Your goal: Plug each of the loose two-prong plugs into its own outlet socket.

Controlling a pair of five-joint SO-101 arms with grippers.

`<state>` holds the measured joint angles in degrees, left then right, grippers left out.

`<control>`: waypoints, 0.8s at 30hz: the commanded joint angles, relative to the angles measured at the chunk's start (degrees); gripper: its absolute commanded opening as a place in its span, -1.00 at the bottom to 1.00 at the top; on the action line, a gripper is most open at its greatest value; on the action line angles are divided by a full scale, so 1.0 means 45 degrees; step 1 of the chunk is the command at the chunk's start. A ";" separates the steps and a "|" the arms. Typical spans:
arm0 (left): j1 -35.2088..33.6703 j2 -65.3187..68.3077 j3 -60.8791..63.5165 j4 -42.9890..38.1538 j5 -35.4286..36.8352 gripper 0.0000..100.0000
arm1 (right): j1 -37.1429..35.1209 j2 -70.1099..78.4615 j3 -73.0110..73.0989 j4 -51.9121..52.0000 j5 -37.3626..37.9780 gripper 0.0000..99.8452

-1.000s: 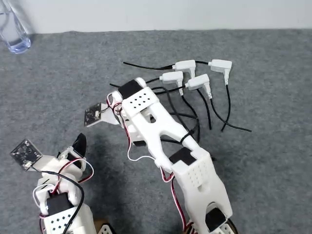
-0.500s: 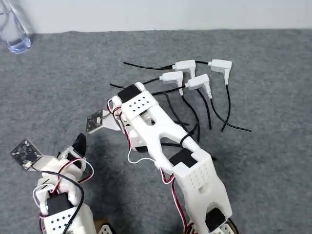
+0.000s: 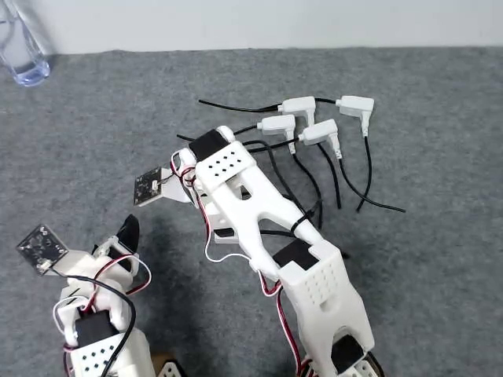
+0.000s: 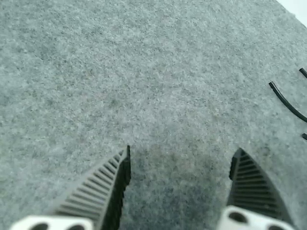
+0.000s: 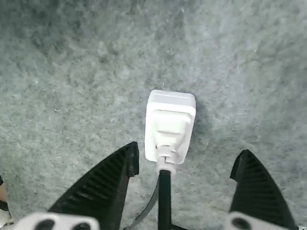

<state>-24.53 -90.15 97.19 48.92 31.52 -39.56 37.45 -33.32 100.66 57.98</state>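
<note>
Several white two-prong plugs (image 3: 299,104) with black cords (image 3: 330,173), already plugged into white sockets, lie in a cluster on the grey felt at the back right. The right arm (image 3: 228,169) stretches from the front toward their near left side. Its gripper (image 5: 189,151) stands open above a white socket block (image 5: 171,103). A white plug (image 5: 168,139) sits in that block, and its black cord runs back between the fingers (image 5: 110,182). My left gripper (image 4: 183,152) is open over bare felt at the front left, where its black finger (image 3: 126,232) shows from above.
A clear glass vessel (image 3: 22,47) stands at the back left corner. A black cord end (image 4: 288,101) lies on the felt off to the side of the left gripper. A pale wall borders the felt at the back.
The right arm drew back a little toward the front, then returned to nearly where it was. The left arm and the plugs have not moved.
</note>
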 commanded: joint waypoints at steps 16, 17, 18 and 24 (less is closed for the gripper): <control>0.0039 -0.0039 -0.0068 -0.0020 -0.0137 -0.36 | -0.0518 -0.0576 -0.0703 0.0400 0.0078 -0.74; 0.0039 -0.0039 -0.0068 -0.0020 -0.0137 -0.36 | -0.0518 -0.0576 -0.0703 0.0400 0.0078 -0.76; 0.0039 -0.0039 -0.0068 -0.0020 -0.0137 -0.36 | -0.0518 -0.0576 -0.0703 0.0400 0.0098 -0.81; 0.0039 -0.0039 -0.0068 0.0000 -0.0137 -0.36 | -0.0498 -0.0440 -0.0625 -0.0186 0.0098 -0.99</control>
<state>-24.62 -90.15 97.19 48.92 31.52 -41.32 37.45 -33.32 100.31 57.98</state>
